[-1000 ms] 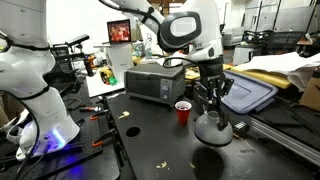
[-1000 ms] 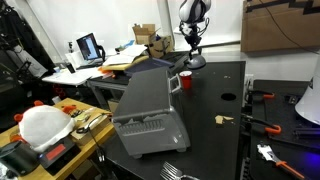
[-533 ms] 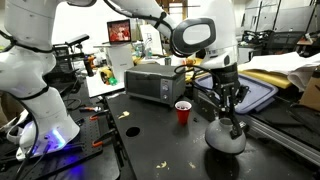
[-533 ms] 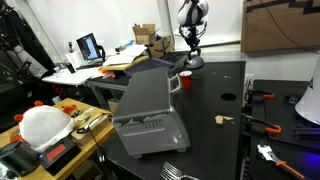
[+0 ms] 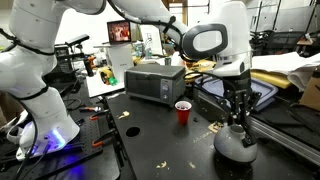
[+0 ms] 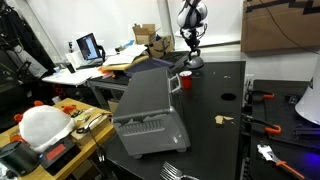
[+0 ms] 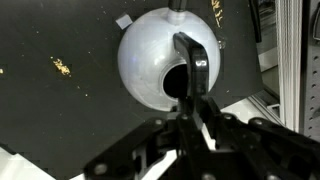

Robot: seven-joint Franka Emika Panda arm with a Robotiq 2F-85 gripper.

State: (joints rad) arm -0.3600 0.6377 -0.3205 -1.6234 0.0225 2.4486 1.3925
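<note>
Wrist view: your gripper (image 7: 190, 78) is pinched on the top of a hollow silver dome with an open neck over the dark table (image 7: 60, 110).

One finger (image 7: 193, 58) lies across the crown of the dome, and the jaws stand nearly together. In an exterior view the gripper (image 5: 238, 127) stands upright over the dome (image 5: 237, 150), which is low near the table's (image 5: 150, 140) edge, well apart from the red cup (image 5: 182, 112) and the gray box (image 5: 155, 82). Whether it touches the tabletop you cannot tell. In an exterior view gripper (image 6: 190, 52) and dome (image 6: 194, 63) show small, just beyond the cup (image 6: 185, 79). Judge the dome light, stiff and slick. Smooth curved metal may slip or swivel.
</note>
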